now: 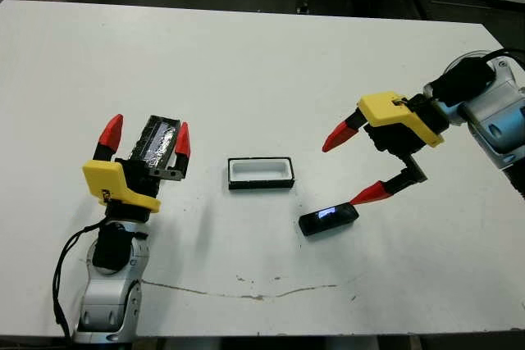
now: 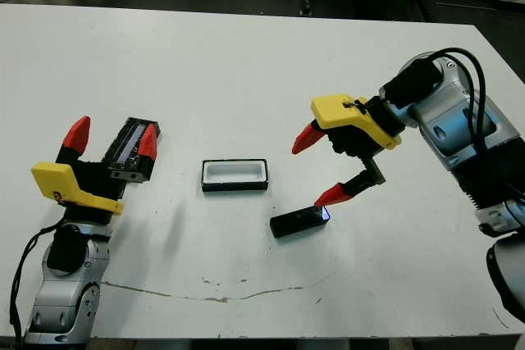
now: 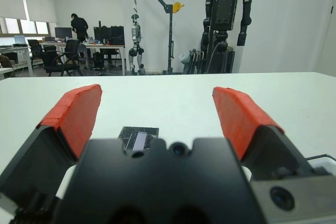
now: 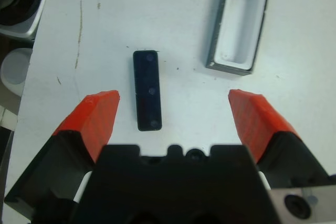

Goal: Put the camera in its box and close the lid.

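From the head camera, the right gripper [image 1: 355, 169] hangs above the white table [image 1: 246, 55] with its two red-tipped fingers spread wide and nothing between them; the lower fingertip sits just above the near end of the camera [image 1: 328, 219], though contact cannot be judged. The camera lies flat on the table, a glossy black oblong with a bluish glint on its face, angled a little, just to the robot's right of and nearer than the box [image 1: 260, 173]. The box stands open in the middle, a low black tray with a white lining, holding nothing. On the left, the left gripper [image 1: 146, 138] also has its fingers wide apart, empty, with the lid [image 1: 159, 143] lying on the table beyond and between them, a black frame with a shiny silvery panel. In the left wrist view, the fingers [image 3: 75, 114] stand far apart with the lid [image 3: 138, 137] partly hidden behind the gripper's body. In the right wrist view, the fingers [image 4: 97, 115] are equally wide, the camera [image 4: 147, 90] lying lengthwise nearer one of them, untouched, and the box [image 4: 239, 23] lies well beyond the other finger.
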Controlling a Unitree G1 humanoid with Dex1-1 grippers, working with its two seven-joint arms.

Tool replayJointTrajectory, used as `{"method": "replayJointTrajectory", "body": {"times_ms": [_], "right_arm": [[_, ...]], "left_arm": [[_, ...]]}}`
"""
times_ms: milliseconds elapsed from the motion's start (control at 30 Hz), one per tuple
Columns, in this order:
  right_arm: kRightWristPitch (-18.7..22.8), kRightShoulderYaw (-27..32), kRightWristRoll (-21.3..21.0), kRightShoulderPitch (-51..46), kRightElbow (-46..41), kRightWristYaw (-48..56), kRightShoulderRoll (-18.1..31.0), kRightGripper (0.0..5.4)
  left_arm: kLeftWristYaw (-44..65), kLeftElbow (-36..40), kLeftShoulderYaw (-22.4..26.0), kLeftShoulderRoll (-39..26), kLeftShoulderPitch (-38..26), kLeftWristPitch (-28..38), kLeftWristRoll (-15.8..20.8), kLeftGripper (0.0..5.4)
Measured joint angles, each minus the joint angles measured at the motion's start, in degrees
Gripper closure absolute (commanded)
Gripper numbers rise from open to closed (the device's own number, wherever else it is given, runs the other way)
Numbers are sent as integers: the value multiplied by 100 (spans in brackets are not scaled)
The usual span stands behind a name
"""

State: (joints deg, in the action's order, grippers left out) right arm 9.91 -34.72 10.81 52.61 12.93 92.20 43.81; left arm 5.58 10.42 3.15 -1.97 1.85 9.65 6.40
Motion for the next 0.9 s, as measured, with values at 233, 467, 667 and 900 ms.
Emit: {"method": "replayJointTrajectory", "body": {"times_ms": [233,467,667,900], "right_arm": [[-44,94,-22,-173,-120,0,-2,0],[-226,192,-99,-306,-258,0,-3,0],[-310,189,-170,-358,-319,0,-11,0],[-443,140,-150,-405,-276,0,-93,0]], "left_arm": [[-3,0,0,0,3,0,-4,1],[0,0,0,-1,5,0,9,1],[4,-3,2,-3,5,13,9,1],[4,-5,4,-3,5,27,30,1]]}}
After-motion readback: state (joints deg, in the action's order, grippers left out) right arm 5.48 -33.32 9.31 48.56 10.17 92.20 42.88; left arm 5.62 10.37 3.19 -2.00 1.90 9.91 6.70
